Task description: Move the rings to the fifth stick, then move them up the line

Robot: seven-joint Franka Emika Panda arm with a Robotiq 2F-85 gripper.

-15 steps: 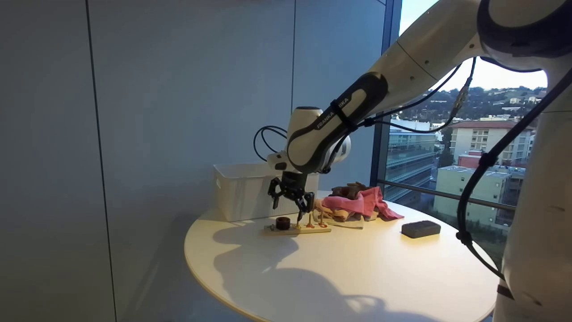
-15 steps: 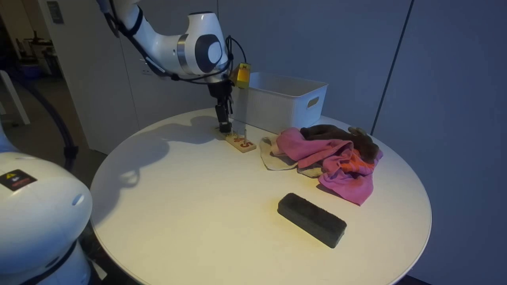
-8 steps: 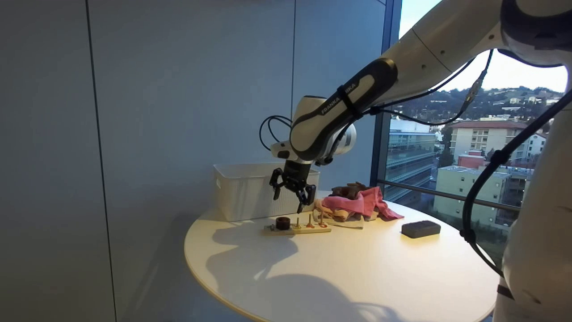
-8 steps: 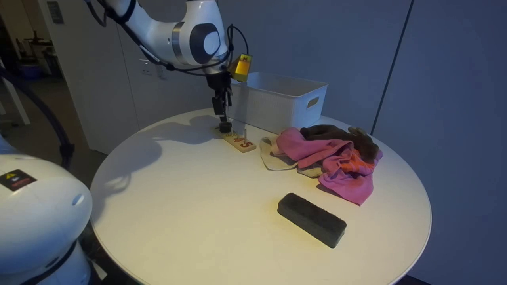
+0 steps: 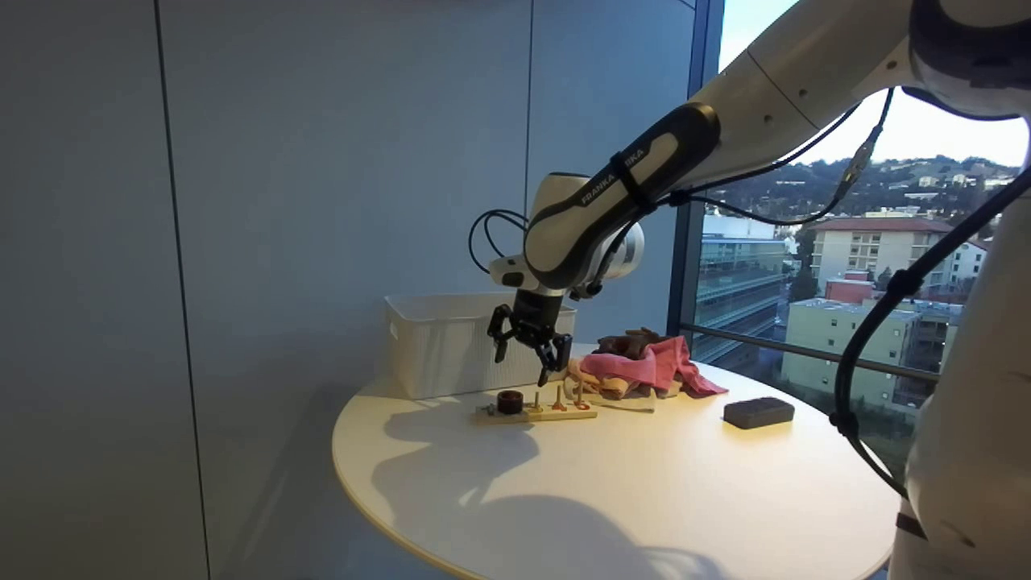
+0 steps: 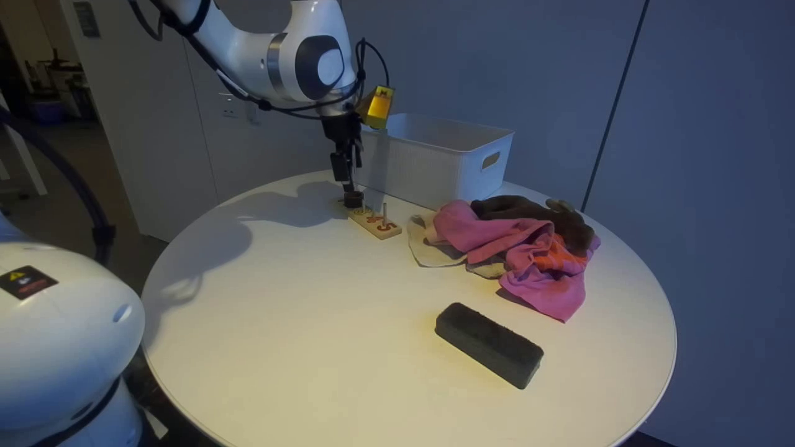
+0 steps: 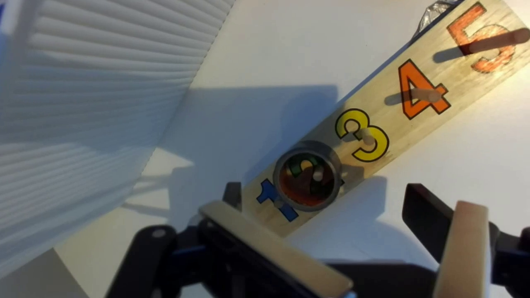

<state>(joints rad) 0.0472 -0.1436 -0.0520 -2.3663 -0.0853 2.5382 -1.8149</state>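
A wooden board (image 7: 408, 120) marked 1 to 5 carries a short stick at each number. A dark, reddish-brown ring or ring stack (image 7: 306, 198) sits around the stick at number 2; I cannot tell how many rings. It shows in both exterior views (image 5: 510, 402) (image 6: 354, 199). The fifth stick (image 7: 499, 41) is bare at the board's far end, as are sticks 3 (image 7: 367, 135) and 4 (image 7: 432, 96). My gripper (image 7: 327, 198) is open and empty, its fingers wide apart. In an exterior view the gripper (image 5: 522, 368) hangs above the board, clear of the ring.
A white ribbed bin (image 6: 428, 174) stands close behind the board. A heap of pink, brown and beige cloths (image 6: 515, 242) lies near the number 5 end. A dark block (image 6: 489, 345) lies on the round white table (image 6: 298, 347).
My gripper has risen from around the ring to above it and has almost stopped in the last half second. The ring has stayed on stick 2.
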